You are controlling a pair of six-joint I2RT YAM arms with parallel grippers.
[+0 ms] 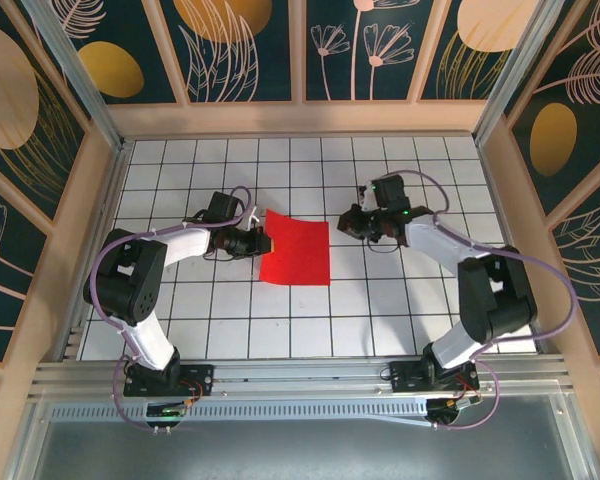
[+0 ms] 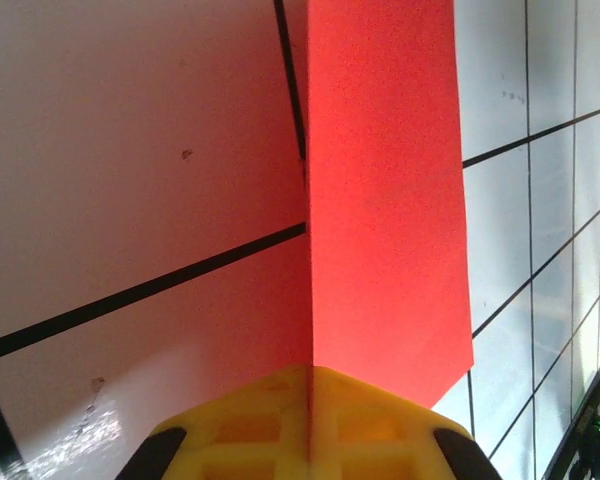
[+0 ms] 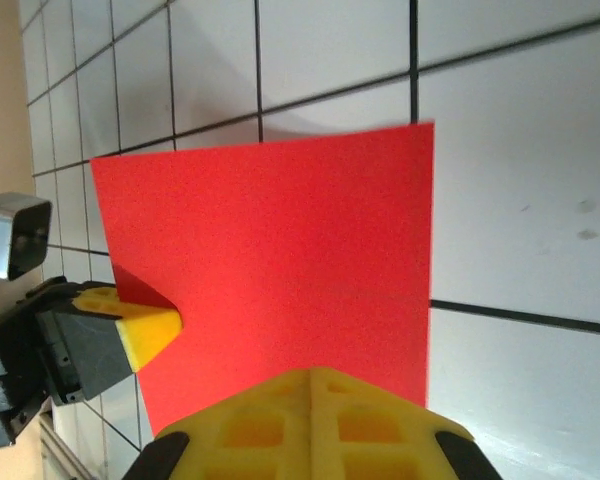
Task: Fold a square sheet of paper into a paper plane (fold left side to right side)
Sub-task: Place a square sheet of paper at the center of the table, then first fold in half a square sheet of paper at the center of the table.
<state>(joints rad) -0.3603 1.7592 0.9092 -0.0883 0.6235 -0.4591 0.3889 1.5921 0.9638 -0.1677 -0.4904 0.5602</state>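
Note:
The square sheet of paper (image 1: 296, 253) is bright red and lies near the middle of the gridded table. My left gripper (image 1: 264, 241) is shut on its left edge. In the left wrist view the yellow jaws (image 2: 308, 372) pinch that edge, and the sheet (image 2: 385, 200) rises straight away from them, lifted off the tiles. My right gripper (image 1: 348, 226) sits at the sheet's right side, shut. Seen from the right wrist, its closed tips (image 3: 311, 373) overlap the near edge of the sheet (image 3: 280, 250). They do not pinch the paper. The left gripper's yellow finger (image 3: 148, 331) shows at the far edge.
The white gridded table (image 1: 230, 310) is enclosed by wooden walls (image 1: 300, 117) at the back and on both sides. Both arm bases stand at the near edge on a metal rail (image 1: 300, 385). Bare tiles surround the sheet.

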